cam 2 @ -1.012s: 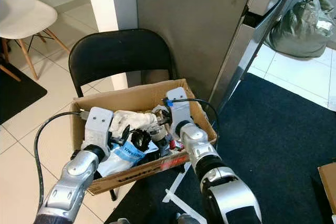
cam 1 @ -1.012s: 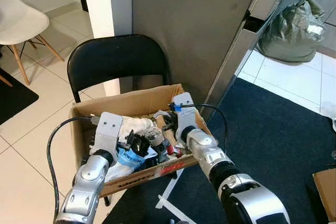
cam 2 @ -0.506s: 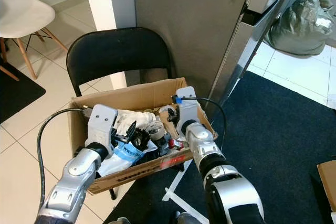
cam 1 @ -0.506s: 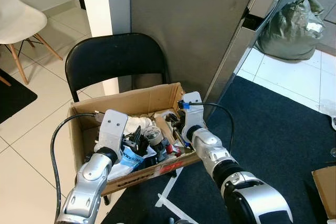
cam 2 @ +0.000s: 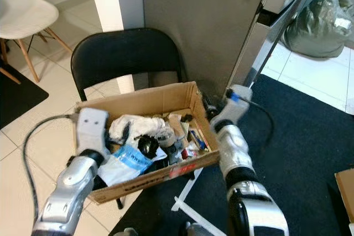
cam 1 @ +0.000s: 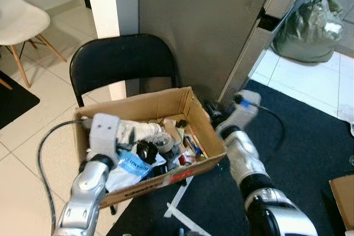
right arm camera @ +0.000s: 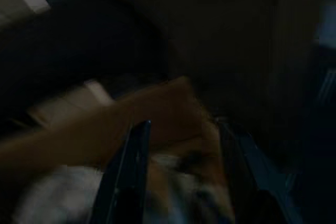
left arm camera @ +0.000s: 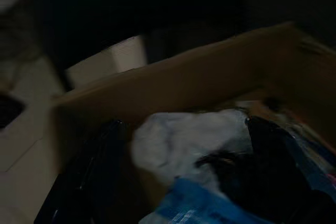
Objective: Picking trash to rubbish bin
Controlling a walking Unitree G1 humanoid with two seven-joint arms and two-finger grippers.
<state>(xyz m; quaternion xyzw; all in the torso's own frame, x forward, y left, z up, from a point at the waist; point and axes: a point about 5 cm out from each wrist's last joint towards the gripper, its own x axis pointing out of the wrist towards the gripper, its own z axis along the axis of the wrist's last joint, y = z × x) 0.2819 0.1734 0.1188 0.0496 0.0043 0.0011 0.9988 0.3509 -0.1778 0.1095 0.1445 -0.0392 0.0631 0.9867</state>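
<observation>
A cardboard box [cam 1: 166, 100] heaped with trash rests on a black folding chair [cam 1: 121, 59]. Inside lie crumpled white paper [cam 1: 145, 131], a blue-and-white wrapper [cam 1: 130, 164] and small dark scraps. My left gripper [left arm camera: 184, 129] hangs over the box's left half, open, with the white paper showing between its fingers [left arm camera: 100, 171]. My right gripper [cam 1: 213, 109] is blurred, just outside the box's right wall near its far corner. The right wrist view shows it open [right arm camera: 184, 124] and holding nothing, facing that corner.
A grey metal panel [cam 1: 210, 20] rises right behind the chair. A dark rug [cam 1: 310, 142] covers the floor to the right, with a green sack [cam 1: 310, 26] beyond it. A white chair [cam 1: 22, 20] stands at far left. A white strip [cam 1: 177, 208] lies under the box.
My right gripper has pulled out of the box and swung right, past its right wall. My left arm has shifted left over the box. The trash stays in place.
</observation>
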